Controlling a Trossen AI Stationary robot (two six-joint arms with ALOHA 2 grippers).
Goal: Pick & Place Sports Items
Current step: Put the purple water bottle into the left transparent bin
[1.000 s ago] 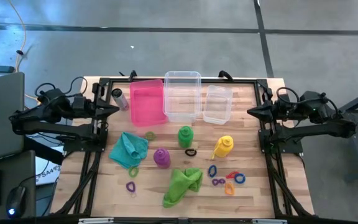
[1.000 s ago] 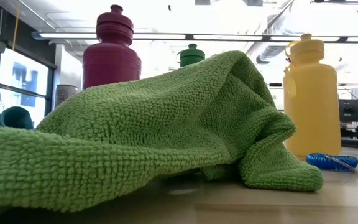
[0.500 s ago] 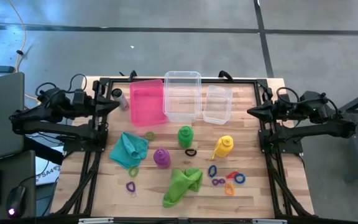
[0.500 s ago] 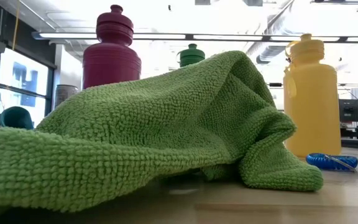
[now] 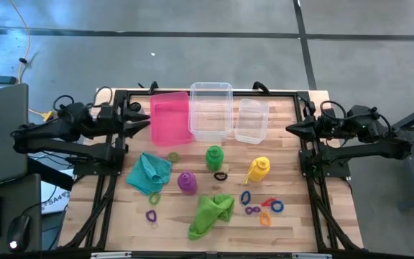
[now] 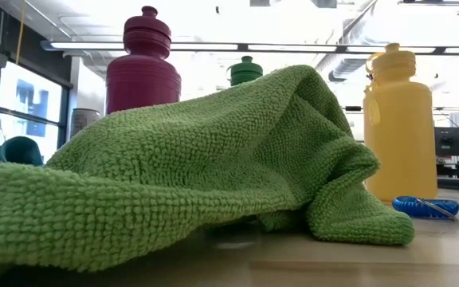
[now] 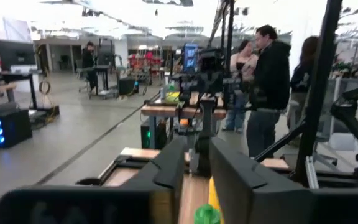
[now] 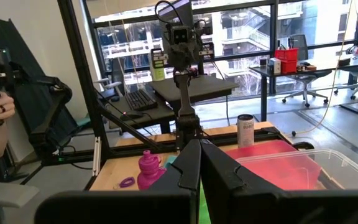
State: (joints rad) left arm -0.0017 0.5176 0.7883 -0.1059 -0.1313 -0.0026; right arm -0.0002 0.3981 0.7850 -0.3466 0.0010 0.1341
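Note:
Three bottles stand upright on the wooden table: green [image 5: 213, 157], purple [image 5: 186, 181] and yellow [image 5: 258, 170]. A teal cloth [image 5: 148, 173] lies crumpled at the left. A lime cloth [image 5: 210, 213] lies bunched near the front and fills the low view [image 6: 174, 175]. Small rings [image 5: 264, 207] are scattered around them. My left gripper [image 5: 148, 121] hangs level above the table's left edge beside the pink bin, its fingers a little apart [image 7: 194, 158] with nothing between them. My right gripper [image 5: 290, 129] hangs level over the right edge, shut [image 8: 199, 148] and empty.
A pink bin [image 5: 169, 118] and two clear bins [image 5: 211, 110] [image 5: 251, 120] stand along the far side. A grey cylinder [image 8: 245, 130] stands by the pink bin. Black frame posts [image 5: 117, 155] flank both sides. People [image 7: 269, 87] stand beyond the table.
My left gripper has moved toward the table's right, out over the left edge toward the pink bin, and now covers the grey cylinder in the high view. The bottles, cloths and rings have stayed where they were.

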